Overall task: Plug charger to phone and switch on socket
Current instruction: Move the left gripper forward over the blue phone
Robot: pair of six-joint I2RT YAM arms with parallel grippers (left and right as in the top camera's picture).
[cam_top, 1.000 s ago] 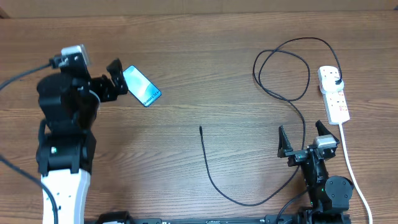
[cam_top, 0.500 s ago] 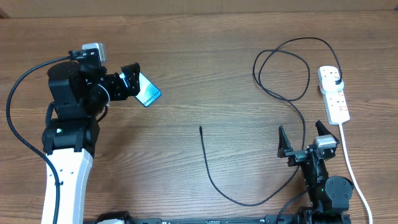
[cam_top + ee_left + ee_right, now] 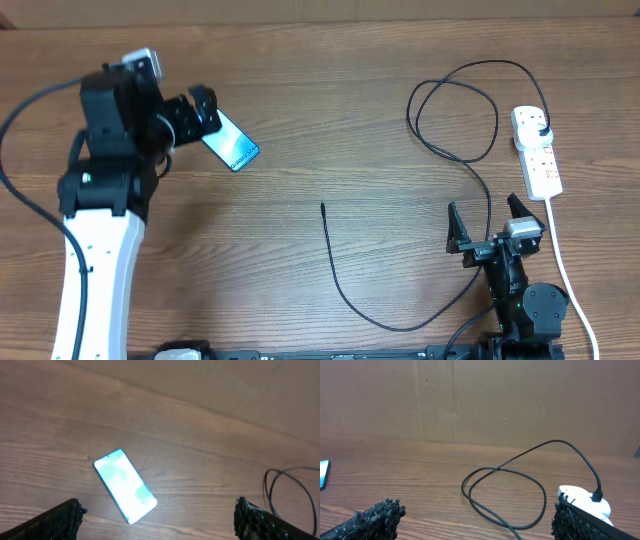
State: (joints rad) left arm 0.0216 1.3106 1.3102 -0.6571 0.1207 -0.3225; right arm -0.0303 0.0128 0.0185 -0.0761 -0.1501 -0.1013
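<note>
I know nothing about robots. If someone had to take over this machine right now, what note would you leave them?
Left pincer: open, empty, hovering by the far end of the small flat phone with the lit blue-teal screen, which lies face up on the wooden table.
Right pincer: open, empty, at the table's near edge.
Long thin black charger cable: its black plug sits in the white power strip; its slim tip lies loose mid-table, apart from the phone.
Done: only the plug is in.
Left: tip into phone, then press the strip's switch; its setting is unreadable.
</note>
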